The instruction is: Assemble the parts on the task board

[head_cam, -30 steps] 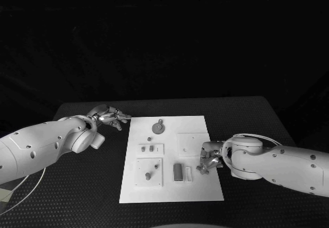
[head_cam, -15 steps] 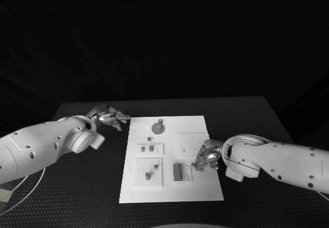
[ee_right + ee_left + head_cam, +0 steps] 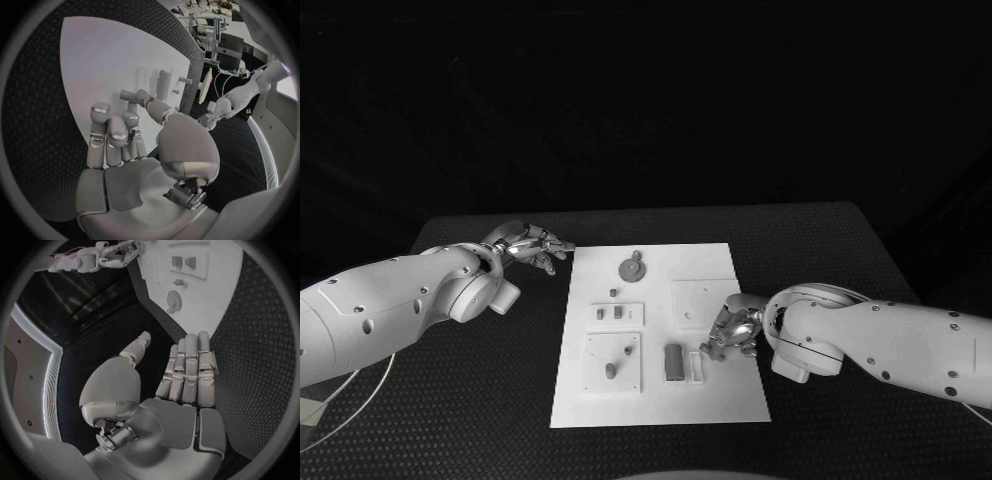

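Observation:
The white task board (image 3: 661, 405) lies in the middle of the black table. On it are a round grey part (image 3: 633, 268), two small pieces (image 3: 609, 313) on a raised square, and a dark block (image 3: 674, 362) with a white open holder (image 3: 697, 365) beside it. My right hand (image 3: 733, 333) hovers over the board's right edge, fingers closed in. In the right wrist view its thumb tip reaches beside a small peg (image 3: 128, 94), which the hand grips. My left hand (image 3: 531, 245) hangs off the board's far left corner, fingers straight and holding nothing (image 3: 187, 370). The round part (image 3: 174, 299) also appears in the left wrist view.
A second raised square (image 3: 613, 362) with small pieces sits at the board's near left. Another blank square (image 3: 704, 300) is just beyond the right hand. Bare black table (image 3: 834, 250) runs along both sides of the board.
My right hand has turned and shifted slightly left and farther onto the board, its fingers closed on the small peg. The left hand has stayed still.

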Robot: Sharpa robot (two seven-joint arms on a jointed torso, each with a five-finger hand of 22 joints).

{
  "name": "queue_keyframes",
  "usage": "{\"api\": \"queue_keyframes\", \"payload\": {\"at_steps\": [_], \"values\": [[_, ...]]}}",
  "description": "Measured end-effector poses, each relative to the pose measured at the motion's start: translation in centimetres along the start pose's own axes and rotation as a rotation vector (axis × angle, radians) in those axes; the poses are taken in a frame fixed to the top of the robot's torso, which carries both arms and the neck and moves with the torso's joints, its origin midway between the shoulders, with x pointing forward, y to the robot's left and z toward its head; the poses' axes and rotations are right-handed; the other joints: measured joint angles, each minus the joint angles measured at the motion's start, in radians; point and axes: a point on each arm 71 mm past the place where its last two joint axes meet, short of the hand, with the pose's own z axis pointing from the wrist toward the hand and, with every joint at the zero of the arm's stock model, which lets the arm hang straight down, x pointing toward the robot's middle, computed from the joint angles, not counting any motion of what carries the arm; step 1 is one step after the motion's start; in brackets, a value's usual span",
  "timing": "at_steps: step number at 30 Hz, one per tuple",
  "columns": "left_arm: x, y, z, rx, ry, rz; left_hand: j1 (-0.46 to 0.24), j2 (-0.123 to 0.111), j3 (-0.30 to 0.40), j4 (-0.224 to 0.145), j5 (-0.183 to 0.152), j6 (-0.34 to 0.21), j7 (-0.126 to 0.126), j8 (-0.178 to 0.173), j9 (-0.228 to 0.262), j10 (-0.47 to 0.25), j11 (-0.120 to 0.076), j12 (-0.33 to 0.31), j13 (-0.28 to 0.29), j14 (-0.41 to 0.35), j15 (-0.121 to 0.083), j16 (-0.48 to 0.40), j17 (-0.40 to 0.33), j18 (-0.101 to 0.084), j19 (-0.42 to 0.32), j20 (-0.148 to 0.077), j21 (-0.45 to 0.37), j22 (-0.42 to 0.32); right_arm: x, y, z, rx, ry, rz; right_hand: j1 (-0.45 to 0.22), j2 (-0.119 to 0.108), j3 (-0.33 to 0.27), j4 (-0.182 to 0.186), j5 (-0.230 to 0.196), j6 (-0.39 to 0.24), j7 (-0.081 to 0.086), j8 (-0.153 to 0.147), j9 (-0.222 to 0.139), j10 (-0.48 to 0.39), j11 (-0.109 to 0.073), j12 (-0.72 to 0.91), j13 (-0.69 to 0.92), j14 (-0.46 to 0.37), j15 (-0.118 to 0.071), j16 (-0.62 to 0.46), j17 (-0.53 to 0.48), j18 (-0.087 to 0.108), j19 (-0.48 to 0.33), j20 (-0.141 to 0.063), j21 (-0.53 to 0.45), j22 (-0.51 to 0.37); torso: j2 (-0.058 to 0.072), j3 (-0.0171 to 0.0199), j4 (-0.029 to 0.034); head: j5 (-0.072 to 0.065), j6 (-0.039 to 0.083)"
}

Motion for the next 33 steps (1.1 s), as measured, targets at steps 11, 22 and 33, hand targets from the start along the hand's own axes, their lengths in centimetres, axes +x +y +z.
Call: {"api": "queue_keyframes", "payload": {"at_steps": [11, 22, 33], "values": [[0.0, 0.0, 0.0, 0.0, 0.001, 0.001, 0.0, 0.0, 0.0, 0.0, 0.0, 0.0, 0.0, 0.0, 0.0, 0.0, 0.0, 0.0, 0.0, 0.0, 0.0, 0.0, 0.0, 0.0, 0.0, 0.0, 0.0, 0.0, 0.4, 1.2, 0.4, -0.021, -0.007, -0.034, -0.005, 0.005, -0.006, 0.003, 0.0, 0.004, -0.004, 0.0, 0.0, 0.0, 0.0, 0.0, 0.0, 0.001, 0.001, 0.0, -0.001, 0.0, 0.0, 0.0, 0.0, 0.0, 0.0, -0.0003, 0.0005, -0.002, -0.002], [0.0, 0.0, 0.0, -0.001, 0.002, 0.001, 0.0, 0.0, 0.0, 0.0, 0.0, 0.0, 0.0, 0.0, -0.001, 0.0, 0.0, 0.0, 0.0, 0.0, 0.0, 0.0, 0.0, 0.0, 0.002, -0.002, 0.0, 0.0, 0.8, 1.8, 0.4, -0.032, 0.009, -0.053, -0.031, 0.007, -0.009, 0.006, 0.001, 0.004, -0.004, 0.0, 0.0, 0.0, 0.0, 0.0, 0.0, 0.001, 0.002, 0.0, -0.002, 0.0, 0.005, -0.002, 0.0, 0.0, 0.0, -0.0013, 0.001, -0.003, -0.004], [0.0, 0.0, 0.0, -0.002, 0.001, 0.002, 0.0, 0.0, 0.0, 0.0, 0.0, 0.0, 0.0, 0.0, -0.001, 0.0, 0.0, 0.0, 0.0, 0.0, 0.0, 0.0, 0.0, 0.0, 0.002, -0.002, 0.0, 0.0, 1.6, 1.8, 0.5, -0.026, 0.087, -0.107, -0.126, 0.001, -0.009, 0.04, 0.001, 0.005, -0.006, 0.011, 0.005, 0.003, -0.003, 0.0, -0.002, 0.002, -0.004, 0.0, -0.007, 0.001, 0.009, 0.001, -0.007, 0.0, 0.0, -0.001, 0.0005, -0.001, -0.007]]}}
